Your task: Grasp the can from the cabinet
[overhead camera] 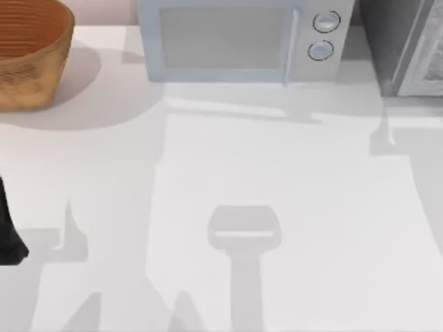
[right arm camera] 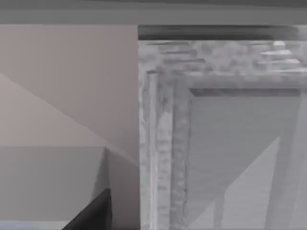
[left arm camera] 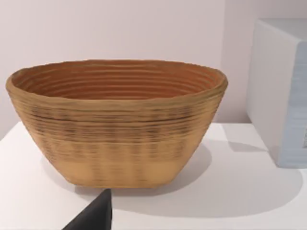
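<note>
The can is out of view. The grey cabinet (overhead camera: 405, 48) stands at the table's back right corner. In the right wrist view its pale framed front (right arm camera: 216, 143) is close ahead, with a dark part of my right gripper (right arm camera: 93, 213) at the picture's edge. My left arm (overhead camera: 8, 232) is a dark shape at the table's left edge. A dark tip of my left gripper (left arm camera: 93, 215) faces a woven basket (left arm camera: 117, 124).
The brown woven basket (overhead camera: 28, 52) sits at the back left. A white microwave (overhead camera: 242, 41) with two round knobs stands at the back centre, between the basket and the cabinet. The white tabletop (overhead camera: 277, 180) spreads in front of them, crossed by shadows.
</note>
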You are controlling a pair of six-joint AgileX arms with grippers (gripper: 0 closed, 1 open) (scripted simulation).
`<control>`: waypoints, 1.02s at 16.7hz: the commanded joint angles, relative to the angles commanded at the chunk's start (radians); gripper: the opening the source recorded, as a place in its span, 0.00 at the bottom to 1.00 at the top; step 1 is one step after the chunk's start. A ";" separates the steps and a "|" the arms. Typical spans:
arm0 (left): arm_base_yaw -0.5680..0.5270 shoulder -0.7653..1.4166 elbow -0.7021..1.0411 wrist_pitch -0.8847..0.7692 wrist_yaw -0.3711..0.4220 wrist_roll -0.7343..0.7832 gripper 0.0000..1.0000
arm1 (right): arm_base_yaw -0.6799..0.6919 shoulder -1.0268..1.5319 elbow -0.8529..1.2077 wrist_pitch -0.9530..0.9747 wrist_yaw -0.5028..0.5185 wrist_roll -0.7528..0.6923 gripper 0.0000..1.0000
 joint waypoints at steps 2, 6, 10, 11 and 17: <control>0.000 0.000 0.000 0.000 0.000 0.000 1.00 | 0.019 0.137 0.192 -0.041 0.021 0.002 1.00; 0.000 0.000 0.000 0.000 0.000 0.000 1.00 | 0.051 0.364 0.505 -0.112 0.053 0.004 1.00; 0.000 0.000 0.000 0.000 0.000 0.000 1.00 | 0.069 0.490 0.667 -0.154 0.070 0.004 1.00; 0.000 0.000 0.000 0.000 0.000 0.000 1.00 | 0.071 0.501 0.681 -0.158 0.072 0.004 1.00; 0.000 0.000 0.000 0.000 0.000 0.000 1.00 | 0.067 0.504 0.683 -0.155 0.071 0.004 1.00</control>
